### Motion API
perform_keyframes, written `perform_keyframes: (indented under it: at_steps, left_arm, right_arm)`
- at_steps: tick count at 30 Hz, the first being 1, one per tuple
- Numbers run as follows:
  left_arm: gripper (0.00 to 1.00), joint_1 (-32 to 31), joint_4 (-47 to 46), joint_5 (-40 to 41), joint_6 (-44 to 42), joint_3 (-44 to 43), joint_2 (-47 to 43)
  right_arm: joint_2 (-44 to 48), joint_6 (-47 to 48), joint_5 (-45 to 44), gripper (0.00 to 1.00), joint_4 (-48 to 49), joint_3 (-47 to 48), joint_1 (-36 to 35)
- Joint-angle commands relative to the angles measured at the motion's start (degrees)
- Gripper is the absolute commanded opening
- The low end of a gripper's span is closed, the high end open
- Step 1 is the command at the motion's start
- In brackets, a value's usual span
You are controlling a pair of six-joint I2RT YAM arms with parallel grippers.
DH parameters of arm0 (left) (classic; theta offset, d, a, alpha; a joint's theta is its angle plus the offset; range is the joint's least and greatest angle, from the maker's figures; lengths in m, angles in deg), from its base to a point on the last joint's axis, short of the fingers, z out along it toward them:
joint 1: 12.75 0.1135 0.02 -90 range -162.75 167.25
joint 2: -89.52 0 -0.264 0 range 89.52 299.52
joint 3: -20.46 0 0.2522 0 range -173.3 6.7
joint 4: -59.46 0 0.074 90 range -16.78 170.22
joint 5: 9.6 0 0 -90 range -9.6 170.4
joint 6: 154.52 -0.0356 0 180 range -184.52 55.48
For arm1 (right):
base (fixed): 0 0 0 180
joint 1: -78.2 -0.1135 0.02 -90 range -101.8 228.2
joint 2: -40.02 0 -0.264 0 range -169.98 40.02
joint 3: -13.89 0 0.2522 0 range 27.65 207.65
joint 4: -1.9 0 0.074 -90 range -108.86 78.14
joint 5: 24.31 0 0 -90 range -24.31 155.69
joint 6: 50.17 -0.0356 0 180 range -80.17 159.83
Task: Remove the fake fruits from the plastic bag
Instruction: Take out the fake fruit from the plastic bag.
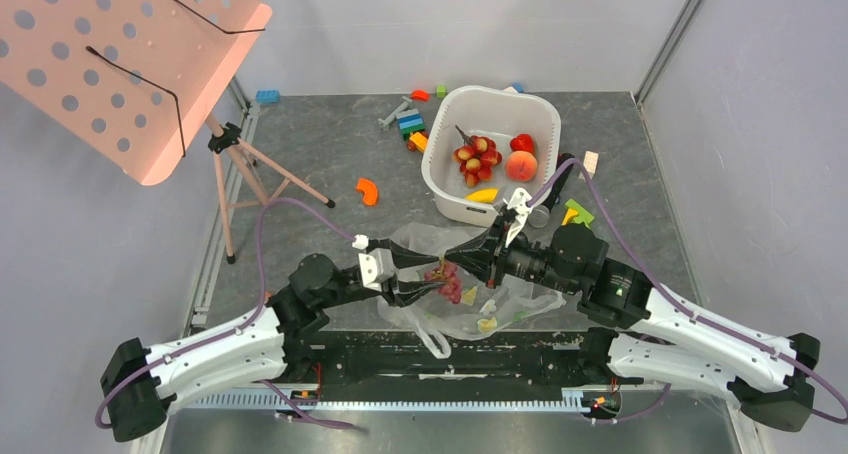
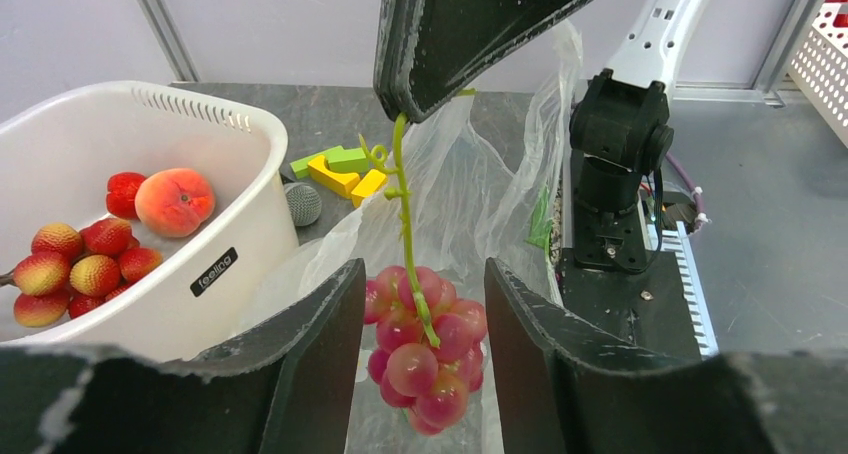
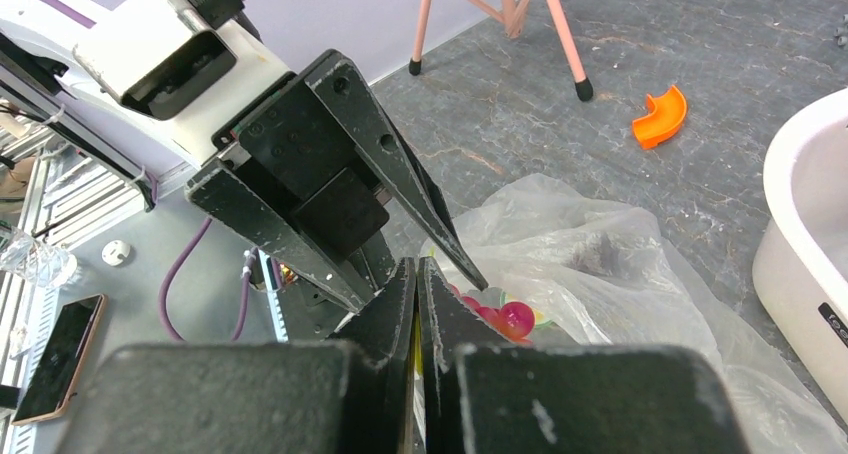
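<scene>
A pink grape bunch (image 2: 430, 349) hangs by its green stem (image 2: 403, 194) over the open mouth of the clear plastic bag (image 2: 480, 174). My right gripper (image 2: 400, 102) is shut on the top of the stem; in the right wrist view (image 3: 416, 266) its jaws are closed on a thin yellow-green strip. My left gripper (image 2: 425, 274) is open, a finger on each side of the bunch, not pressing it. In the top view the grapes (image 1: 446, 280) sit between both grippers above the bag (image 1: 505, 304), which holds pale wedges (image 1: 487, 324). The white basin (image 1: 434, 174) holds a red-yellow lychee bunch (image 1: 476, 158), a red fruit and a peach (image 1: 521, 166).
A pink perforated stand (image 1: 130, 64) on a tripod is at the back left. Toy blocks (image 1: 410, 124) lie behind the basin and yellow-green ones (image 1: 576, 214) to its right. An orange curved piece (image 1: 368, 191) lies left of the basin. A phone (image 3: 55, 359) lies beyond the rail.
</scene>
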Motion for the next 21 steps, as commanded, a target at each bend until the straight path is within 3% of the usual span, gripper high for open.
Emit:
perform_keyframes:
  at_steps: [1, 8, 17, 19, 21]
  left_arm:
    - [0.52, -0.37, -3.28, -1.42, -0.97, -0.32, 0.76]
    - [0.45, -0.31, -3.5, -1.14, -0.9, -0.64, 1.43]
    - [0.02, -0.37, -1.94, -2.52, -0.65, -2.22, 3.35]
    - [0.02, -0.38, -1.58, -2.56, -0.24, -2.66, 3.71]
    - [0.02, -0.37, -1.24, -2.56, -0.07, -3.22, 3.65]
  right_arm:
    - [1.27, -0.55, 0.86, 0.0, 3.52, 3.13, -0.05]
    - [1.24, -0.89, 1.57, 0.0, 4.01, 3.0, -0.03]
    - [1.75, -0.84, 1.06, 0.0, 4.03, 2.65, -0.01]
    - [2.02, -0.83, 0.31, 0.0, 3.84, 2.37, -0.02]
    - [2.36, -0.64, -0.93, 0.12, 3.13, 2.13, -0.08]
